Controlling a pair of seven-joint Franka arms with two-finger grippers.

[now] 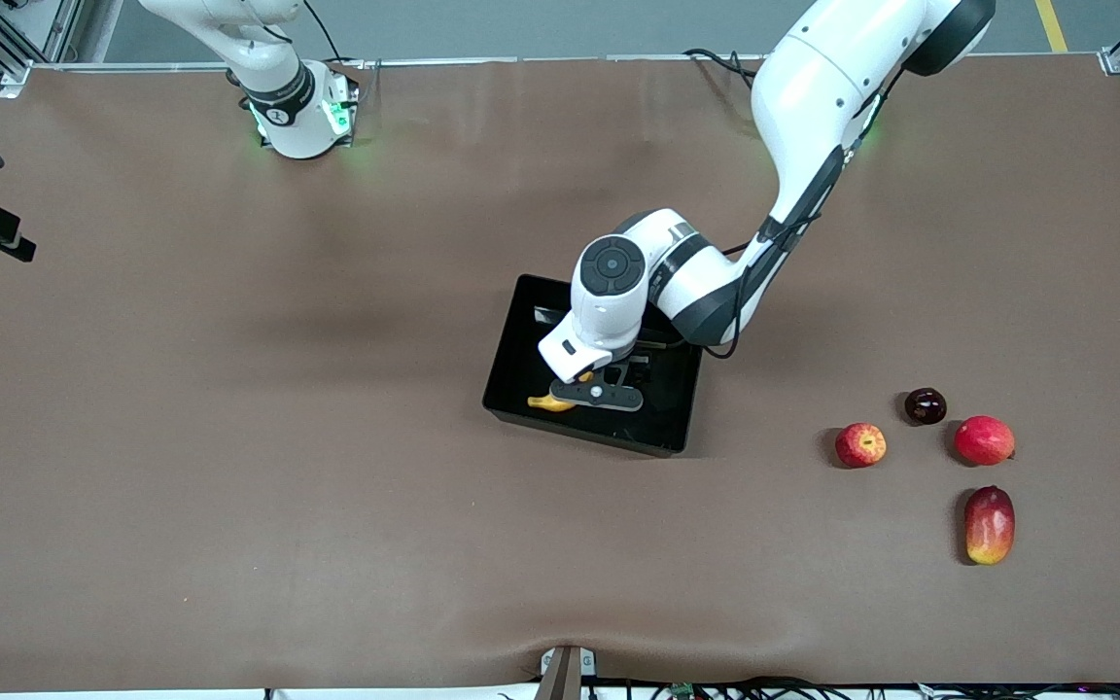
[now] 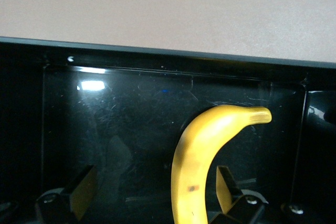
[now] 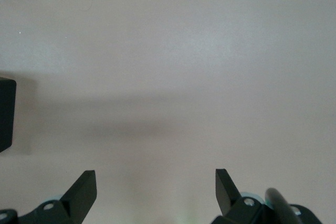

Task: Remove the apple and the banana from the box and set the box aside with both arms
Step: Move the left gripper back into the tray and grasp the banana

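Observation:
The black box [image 1: 519, 340] sits mid-table. The yellow banana [image 1: 550, 402] lies on its floor by the wall nearer the front camera. My left gripper [image 1: 597, 394] hangs over the box, open. In the left wrist view the banana [image 2: 202, 156] lies between the spread fingers of the left gripper [image 2: 155, 178], closer to one finger and not clamped. The small red apple [image 1: 859, 444] rests on the table toward the left arm's end. My right gripper [image 3: 156, 179] is open over bare table with nothing between its fingers; the right arm waits folded near its base [image 1: 302, 117].
Beside the apple lie a dark maroon round fruit [image 1: 925, 405], another red round fruit [image 1: 984, 439] and an oblong red-yellow mango [image 1: 989, 525], nearest the front camera. A black object [image 3: 6, 114] shows at the edge of the right wrist view.

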